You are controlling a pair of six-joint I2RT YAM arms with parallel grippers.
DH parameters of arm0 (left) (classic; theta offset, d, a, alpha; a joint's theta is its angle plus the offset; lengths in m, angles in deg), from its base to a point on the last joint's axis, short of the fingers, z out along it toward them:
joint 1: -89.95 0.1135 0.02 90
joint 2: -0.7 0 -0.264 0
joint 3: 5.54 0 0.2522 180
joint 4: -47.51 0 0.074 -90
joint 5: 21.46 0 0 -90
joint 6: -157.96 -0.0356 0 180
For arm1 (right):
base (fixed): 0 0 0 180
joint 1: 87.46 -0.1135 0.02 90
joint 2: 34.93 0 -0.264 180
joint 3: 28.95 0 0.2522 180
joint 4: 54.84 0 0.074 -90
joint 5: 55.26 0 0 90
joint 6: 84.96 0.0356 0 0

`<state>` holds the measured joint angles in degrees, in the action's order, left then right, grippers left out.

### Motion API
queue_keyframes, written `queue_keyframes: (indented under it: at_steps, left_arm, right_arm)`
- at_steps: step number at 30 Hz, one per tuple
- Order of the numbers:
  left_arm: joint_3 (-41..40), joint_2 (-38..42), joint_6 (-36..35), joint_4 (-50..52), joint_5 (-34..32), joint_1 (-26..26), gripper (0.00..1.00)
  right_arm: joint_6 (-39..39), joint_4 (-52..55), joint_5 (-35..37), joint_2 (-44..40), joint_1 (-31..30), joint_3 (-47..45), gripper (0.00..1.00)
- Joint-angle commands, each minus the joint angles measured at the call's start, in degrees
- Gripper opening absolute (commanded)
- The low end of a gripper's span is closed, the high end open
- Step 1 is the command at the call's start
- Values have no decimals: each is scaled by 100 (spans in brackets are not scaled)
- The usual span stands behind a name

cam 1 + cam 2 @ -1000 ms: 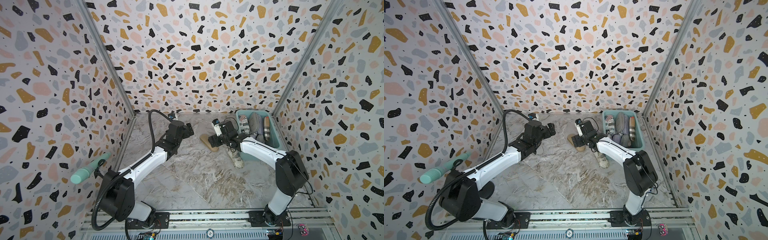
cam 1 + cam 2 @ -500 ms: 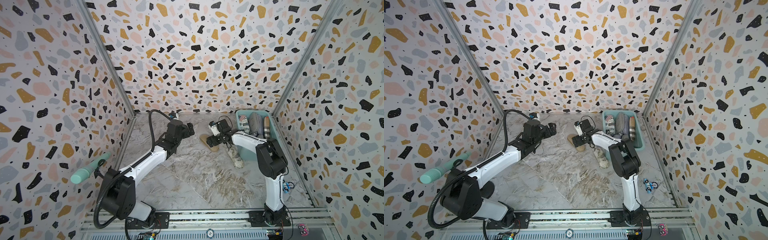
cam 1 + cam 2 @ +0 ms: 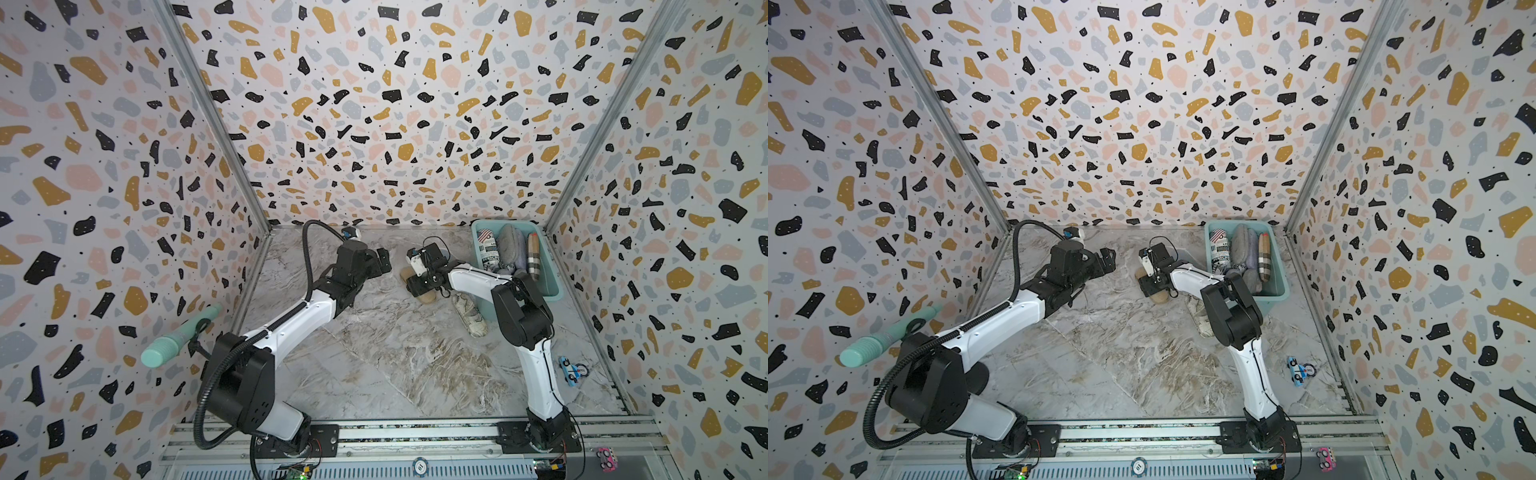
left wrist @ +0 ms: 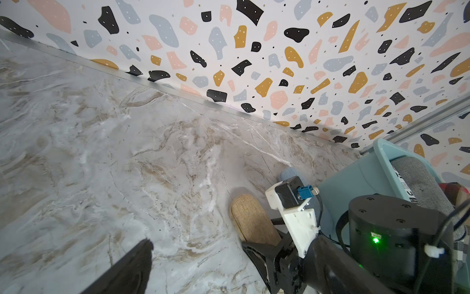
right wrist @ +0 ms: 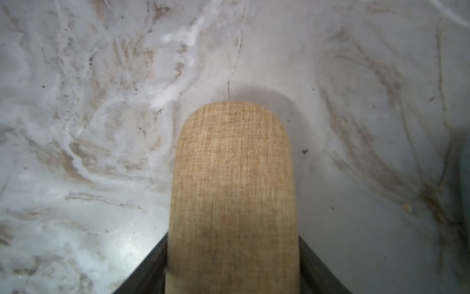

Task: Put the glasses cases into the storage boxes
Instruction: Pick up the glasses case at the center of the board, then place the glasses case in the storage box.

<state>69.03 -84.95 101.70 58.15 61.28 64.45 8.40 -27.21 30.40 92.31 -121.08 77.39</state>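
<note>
Marble-print tabletop (image 3: 374,353), terrazzo walls on three sides.

- Right pincer (image 3: 417,286): low over the tan case (image 5: 232,191), one jaw against each long side. Grasping it, though the case lies flat on the marble, not yet lifted.
- Grip is across the narrow width, probably because the length would not fit between the jaws. The woven fabric should give the pads some bite.
- Storage box (image 3: 549,266): close behind this pincer, alongside its forearm. Inside are a newspaper-print case (image 3: 488,249), a grey case (image 3: 509,245) and a plaid case (image 3: 533,257), packed lengthwise.
- A pale printed case (image 3: 469,313) lies on the table under the forearm, just beside the box wall.
- Left pincer (image 3: 381,262): jaws spread wide, empty, facing the right pincer from high up to the left of the tan case. Likely parked clear of the lift.
</note>
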Motion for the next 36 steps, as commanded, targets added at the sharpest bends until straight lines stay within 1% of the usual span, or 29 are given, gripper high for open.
queue_keyframes:
  at_steps: [1,7,14,20,23,28,32,36]
  left_arm:
    - [77,-50,-7,-242,76,35,99]
    - [72,-49,-3,-242,104,53,99]
    - [69,-5,1,-257,114,69,99]
    - [45,37,-4,-281,101,83,99]
    - [45,48,-7,-286,103,84,99]
    - [37,52,27,-308,195,81,98]
    - [37,65,70,-324,287,88,98]
    - [29,71,81,-348,316,88,98]
  right_arm:
    - [176,15,476,-126,-115,-2,60]
    - [374,-433,342,-654,-122,-509,57]
    - [466,-456,224,-1156,-117,-637,55]
    - [529,-372,178,-1971,-34,-686,55]
    - [597,-320,154,-2443,127,-768,55]
    - [688,-282,163,-3254,727,-1049,55]
    - [764,-243,385,-3734,1513,-1362,55]
    - [1035,-370,372,-4023,2433,-1760,55]
